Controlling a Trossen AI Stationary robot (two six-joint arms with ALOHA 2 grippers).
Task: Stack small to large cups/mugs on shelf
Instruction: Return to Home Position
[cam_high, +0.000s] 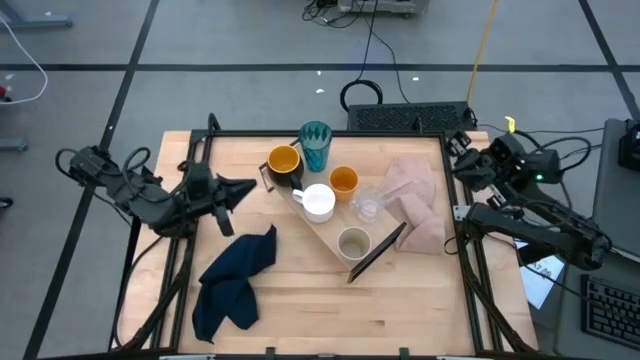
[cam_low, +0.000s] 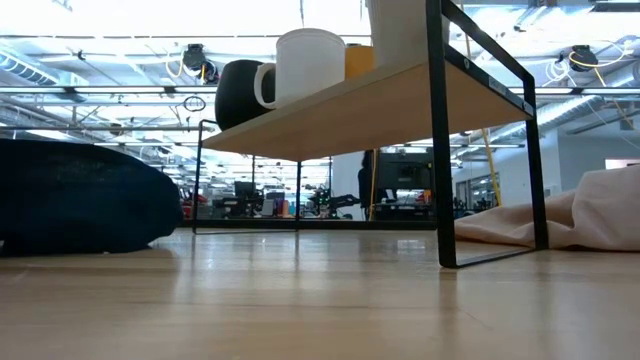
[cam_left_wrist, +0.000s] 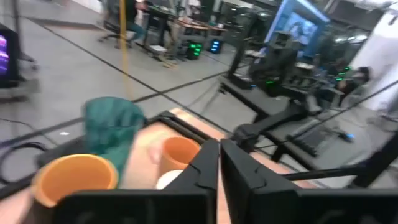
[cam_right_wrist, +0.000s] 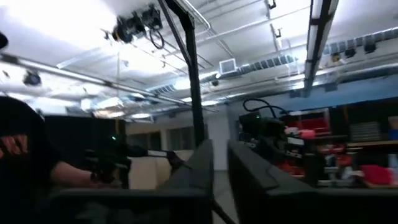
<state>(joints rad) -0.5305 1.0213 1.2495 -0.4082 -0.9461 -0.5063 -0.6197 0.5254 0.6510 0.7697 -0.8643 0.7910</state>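
Observation:
The shelf (cam_high: 330, 228), a light-wood board on dark end supports (cam_low: 445, 150), lies slantwise mid-table. On or along it stand a yellow-orange mug (cam_high: 284, 162) with a dark handle, a white mug (cam_high: 319, 201), a small orange cup (cam_high: 343, 181), a small clear cup (cam_high: 369, 208) and a beige-grey cup (cam_high: 354, 243). A teal tumbler (cam_high: 315, 146) stands at its far end. My left gripper (cam_high: 250, 187) hovers shut at the table's left, pointing toward the mugs (cam_left_wrist: 74, 177). My right gripper (cam_high: 465, 150) is drawn back at the far right corner, shut, tilted upward (cam_right_wrist: 219, 162).
A pinkish-beige cloth (cam_high: 415, 200) lies crumpled right of the shelf. A dark blue cloth (cam_high: 235, 280) lies at the near left. A black frame (cam_high: 330, 133) rims the table. Bare wood shows along the near edge (cam_high: 380, 320).

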